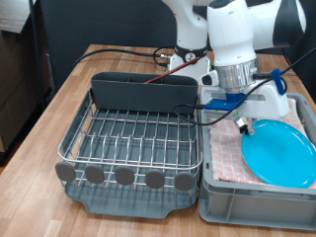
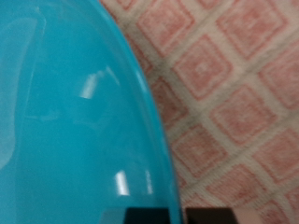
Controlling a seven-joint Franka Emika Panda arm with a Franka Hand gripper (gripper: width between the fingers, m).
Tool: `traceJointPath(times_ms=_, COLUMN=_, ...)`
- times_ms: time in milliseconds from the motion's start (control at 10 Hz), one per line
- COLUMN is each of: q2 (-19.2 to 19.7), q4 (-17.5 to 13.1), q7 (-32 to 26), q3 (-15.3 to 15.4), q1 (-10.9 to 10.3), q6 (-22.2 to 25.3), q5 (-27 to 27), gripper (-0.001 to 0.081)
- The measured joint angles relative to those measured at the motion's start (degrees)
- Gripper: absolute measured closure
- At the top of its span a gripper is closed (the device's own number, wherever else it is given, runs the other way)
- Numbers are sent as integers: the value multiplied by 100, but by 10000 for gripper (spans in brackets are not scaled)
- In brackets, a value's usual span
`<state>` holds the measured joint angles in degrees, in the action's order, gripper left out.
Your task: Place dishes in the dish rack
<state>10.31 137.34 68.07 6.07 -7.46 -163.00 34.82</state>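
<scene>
Gripper (image 1: 244, 124) low over the near-left rim of the plate (image 1: 280, 153), at the exterior view's right; nearly shut, fingertips pinching the plate edge. Plate held by its rim over the pink checkered cloth (image 1: 229, 150) inside the grey bin (image 1: 237, 202), just beside the dish rack (image 1: 133, 138). Rack standing on the wooden surface (image 1: 59, 94) at the exterior view's left, wire grid bare, tall grey compartment (image 1: 143, 91) at its back, round feet (image 1: 123, 176) along the front. Wrist view filled with plate (image 2: 75, 112) and cloth (image 2: 234, 103), rim curving between them.
</scene>
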Motion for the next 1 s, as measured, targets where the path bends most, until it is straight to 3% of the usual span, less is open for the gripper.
traceJointPath(times_ms=400, q2=-500, q4=49, q7=1513, q3=-424, q1=-103, q6=857, q5=-1990, gripper=777)
traceJointPath(times_ms=800, q2=-1003, q4=-68, q7=2373, q3=-451, q1=-102, q6=1822, q5=-3461, gripper=780)
traceJointPath(times_ms=1000, q2=-1246, q4=-293, q7=2463, q3=-362, q1=-111, q6=2651, q5=-3925, gripper=780)
